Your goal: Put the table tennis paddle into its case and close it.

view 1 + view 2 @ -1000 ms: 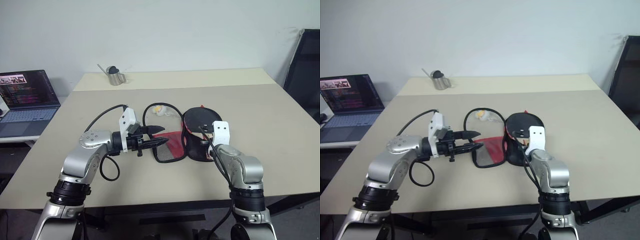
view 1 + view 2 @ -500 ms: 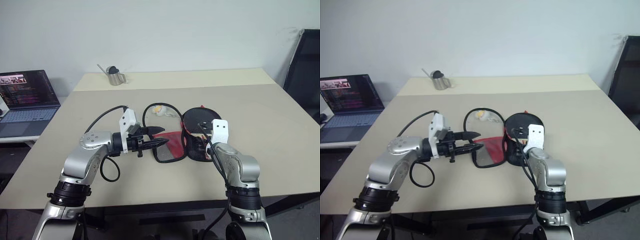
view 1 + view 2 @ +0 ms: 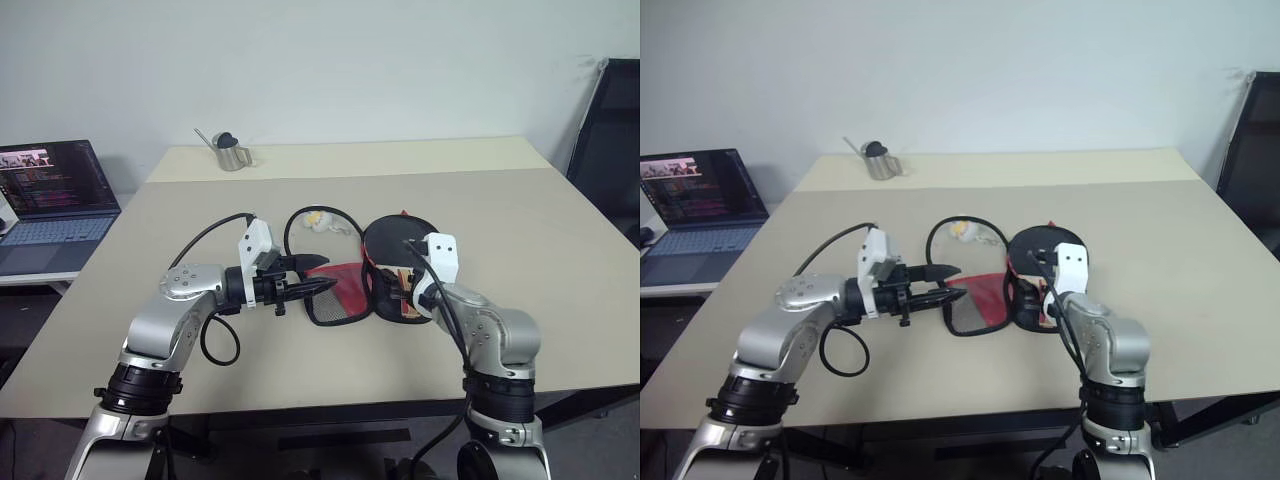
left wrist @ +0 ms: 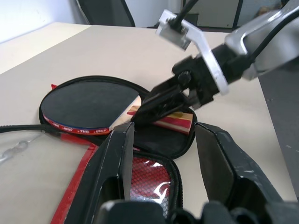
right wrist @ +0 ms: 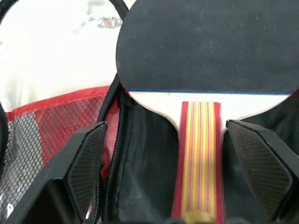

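The table tennis paddle [image 5: 208,44] lies in the right half of the open case [image 3: 340,292], black face away from me and striped handle [image 5: 198,154] toward my right gripper. My right gripper [image 5: 166,130] is open, with a finger on each side of the handle and clear of it. The case's red mesh flap [image 4: 149,175] lies spread to the left. My left gripper [image 3: 318,273] points right over that flap. Its fingers [image 4: 119,154] stand apart above the flap's black rim and hold nothing.
The case's left half lies open on the beige table [image 3: 520,220], its thin black rim around a small white and yellow thing [image 3: 318,218]. A metal cup [image 3: 232,155] stands at the far edge. An open laptop [image 3: 55,200] is on the left and a black chair [image 3: 610,140] on the right.
My right gripper has opened off the paddle's handle and lifted slightly, and its elbow has swung outward. The left arm and the case have stayed still.
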Available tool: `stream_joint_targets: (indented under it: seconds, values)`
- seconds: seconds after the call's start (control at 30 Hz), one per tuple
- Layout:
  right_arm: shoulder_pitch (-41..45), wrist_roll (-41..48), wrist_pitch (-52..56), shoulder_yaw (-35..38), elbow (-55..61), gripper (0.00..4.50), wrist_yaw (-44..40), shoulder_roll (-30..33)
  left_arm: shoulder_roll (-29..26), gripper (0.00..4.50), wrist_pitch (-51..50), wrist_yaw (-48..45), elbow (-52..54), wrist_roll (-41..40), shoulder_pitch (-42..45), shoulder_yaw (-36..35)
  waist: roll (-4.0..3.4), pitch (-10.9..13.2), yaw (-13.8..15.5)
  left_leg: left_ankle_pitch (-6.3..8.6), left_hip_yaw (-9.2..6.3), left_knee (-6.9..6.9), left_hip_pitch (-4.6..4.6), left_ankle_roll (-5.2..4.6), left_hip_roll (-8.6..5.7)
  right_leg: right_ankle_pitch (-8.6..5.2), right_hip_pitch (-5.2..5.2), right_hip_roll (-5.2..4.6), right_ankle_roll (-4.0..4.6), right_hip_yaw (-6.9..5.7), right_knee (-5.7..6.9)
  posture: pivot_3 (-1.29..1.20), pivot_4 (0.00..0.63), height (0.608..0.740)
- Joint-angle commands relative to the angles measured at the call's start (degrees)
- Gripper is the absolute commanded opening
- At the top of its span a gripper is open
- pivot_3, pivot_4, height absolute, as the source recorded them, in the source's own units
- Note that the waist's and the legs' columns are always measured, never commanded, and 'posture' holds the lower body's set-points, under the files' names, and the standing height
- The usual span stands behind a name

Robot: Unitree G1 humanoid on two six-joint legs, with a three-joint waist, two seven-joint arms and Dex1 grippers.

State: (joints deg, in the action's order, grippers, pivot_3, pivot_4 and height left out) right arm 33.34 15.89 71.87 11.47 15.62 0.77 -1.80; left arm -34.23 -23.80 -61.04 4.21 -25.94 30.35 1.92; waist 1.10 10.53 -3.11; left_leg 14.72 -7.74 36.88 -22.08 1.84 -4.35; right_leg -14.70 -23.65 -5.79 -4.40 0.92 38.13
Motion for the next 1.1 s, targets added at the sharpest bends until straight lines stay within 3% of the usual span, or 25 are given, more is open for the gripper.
stream_joint_targets:
  seconds: [0.03,0.27,0.63,1.1]
  values:
    - [0.6,2.4,2.2,1.1,3.3,4.47,-1.6,0.4,-0.4,2.2,0.2,0.3,2.1,-0.7,0.1,-1.2,0.0,0.0,0.0,0.0,0.0,0.0,0.0,0.0,0.0,0.0,0.0,0.0,0.0,0.0,0.0,0.0,0.15,0.74]
    - [0.2,2.6,0.8,-0.5,3.2,4.47,-2.1,0.1,-0.2,2.2,0.3,0.5,1.9,-0.7,0.3,-1.0,0.0,0.0,0.0,0.0,0.01,0.0,0.01,0.0,0.01,0.0,0.0,0.02,0.0,0.02,0.0,0.0,0.15,0.74]
    - [-2.1,-3.0,-7.5,-9.9,1.0,4.47,-3.0,6.5,-0.3,2.2,0.7,2.3,1.0,-0.1,0.3,-1.6,0.0,0.0,0.0,0.0,0.0,0.0,0.01,0.01,0.01,0.0,0.0,0.02,0.0,0.01,-0.01,0.0,0.15,0.74]
    - [-4.0,-7.2,-10.0,-13.5,-1.6,4.47,-1.6,5.7,-0.2,2.2,0.7,2.5,0.9,0.0,0.6,-1.5,0.0,0.0,0.0,-0.01,0.0,0.0,0.01,0.02,0.01,0.0,0.01,0.02,0.0,0.01,-0.01,0.0,0.15,0.74]
